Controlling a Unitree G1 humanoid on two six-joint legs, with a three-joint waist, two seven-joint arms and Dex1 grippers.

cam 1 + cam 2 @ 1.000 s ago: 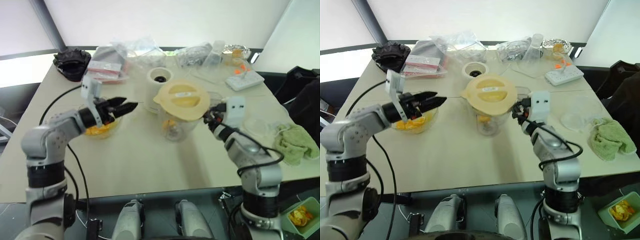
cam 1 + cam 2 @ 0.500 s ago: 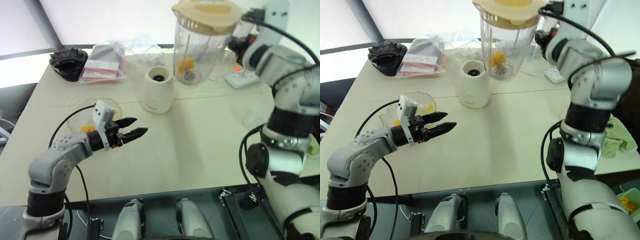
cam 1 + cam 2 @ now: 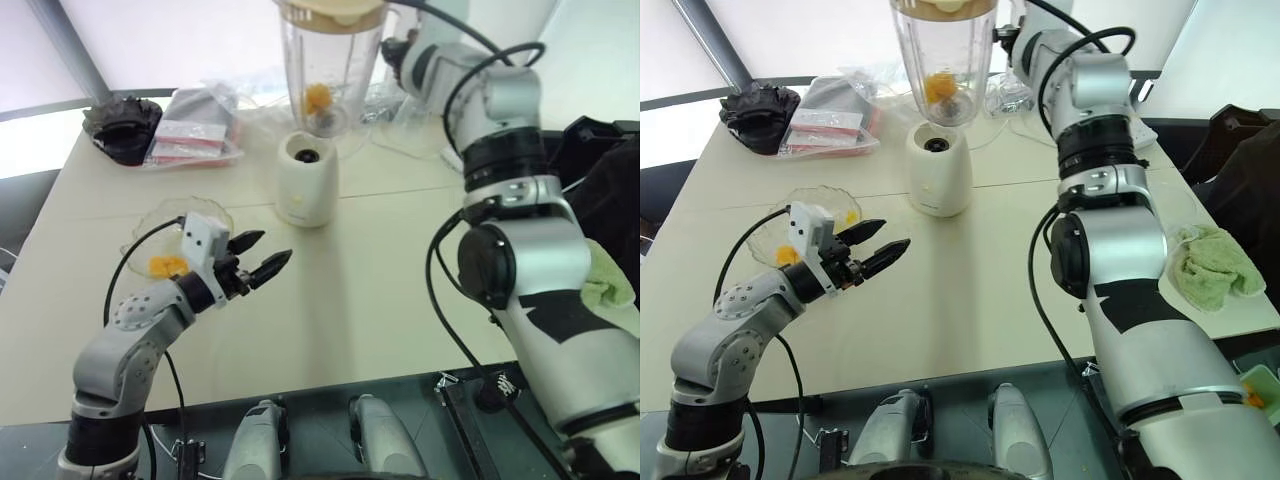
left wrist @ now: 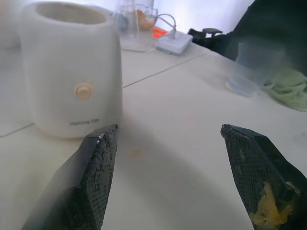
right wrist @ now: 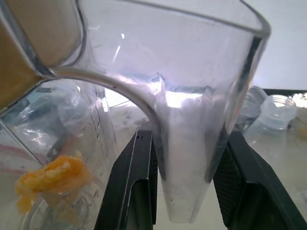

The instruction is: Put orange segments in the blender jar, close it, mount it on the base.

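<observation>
We hold the blender jar (image 3: pixel 940 65) up in the air, just above the base (image 3: pixel 938 170), with its lid (image 3: pixel 328 10) on and orange segments (image 5: pixel 50 178) at the bottom. Our right gripper (image 5: pixel 184 163) pinches the jar's handle (image 5: pixel 189 143) between its two fingers, and we think that is the best place to hold it. The jar looks like hard, clear plastic, so it should stay stiff but may be slippery. It is tall, so we think it can swing or tip if we go too fast. The fruit inside looks soft and light. Our left gripper (image 3: pixel 872 248) holds nothing; its fingers are spread apart low over the table (image 3: pixel 970 300), with a bit of orange stuck on one fingertip (image 4: pixel 264 218). A clear dish (image 3: pixel 150 225) with more fruit sits beside it. The table is flat, pale and smooth, with bags (image 3: pixel 195 130) and tubs at the back and a green cloth (image 3: pixel 1210 270) on the right.
</observation>
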